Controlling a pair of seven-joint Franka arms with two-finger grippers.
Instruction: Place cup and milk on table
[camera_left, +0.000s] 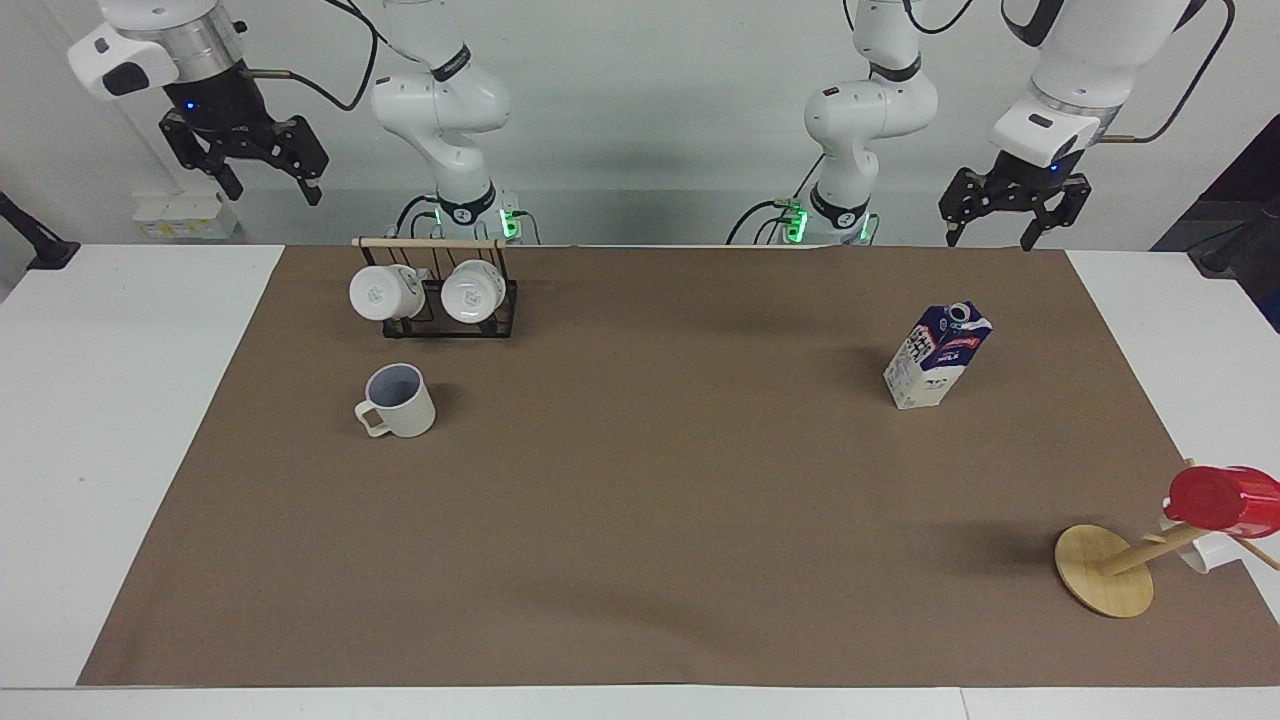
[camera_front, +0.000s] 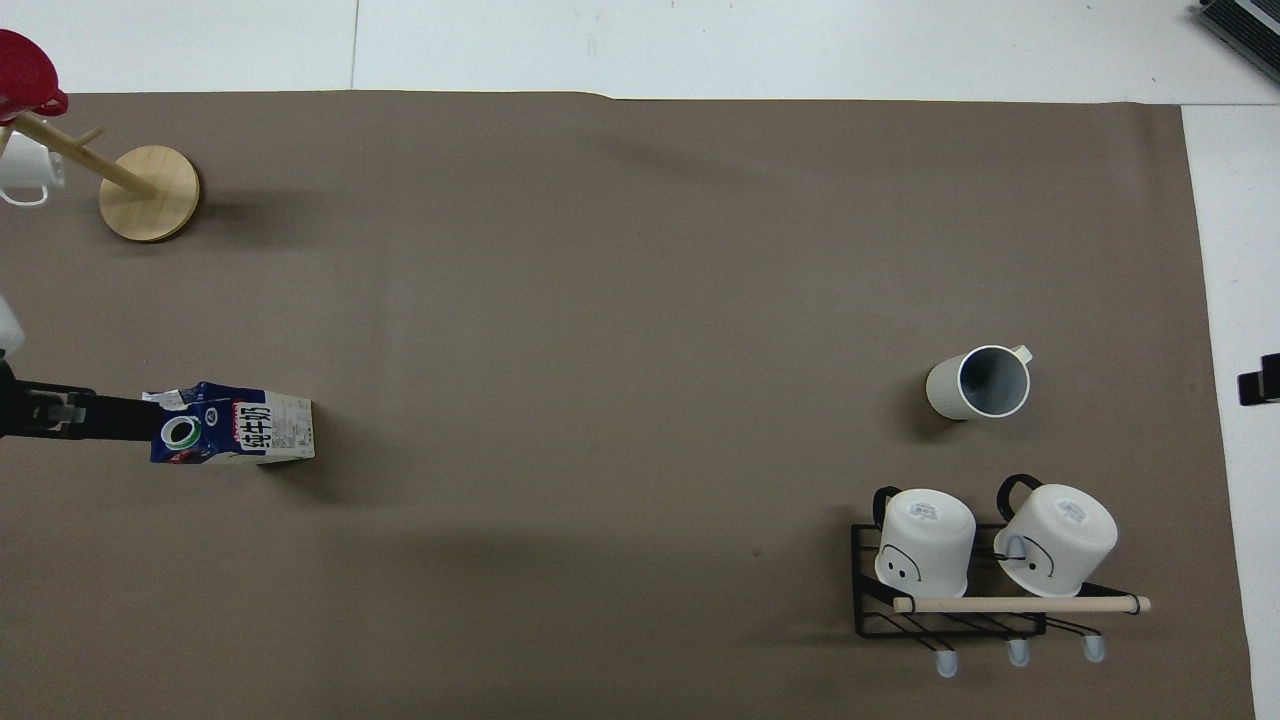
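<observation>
Facing view: the milk (camera_left: 937, 356) stands on the brown sheet of the table (camera_left: 130, 400), toward the left arm's end. The left claw (camera_left: 1006, 210) hangs up high, jaws wide and holding nothing, well apart from the milk. The cup (camera_left: 399, 401) sits upright toward the right arm's end, beside the mug rack (camera_left: 440, 300). The right claw (camera_left: 262, 165) hangs high, wide and empty, well apart from the cup.

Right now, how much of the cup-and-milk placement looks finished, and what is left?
Both placements look done: the cup stands upright on the table's brown sheet, farther from the robots than the mug rack, and the milk stands toward the left arm's end. Nothing is in hand: the left gripper and right gripper hang open and empty, raised at the robots' edge. Nothing visibly remains.
</observation>
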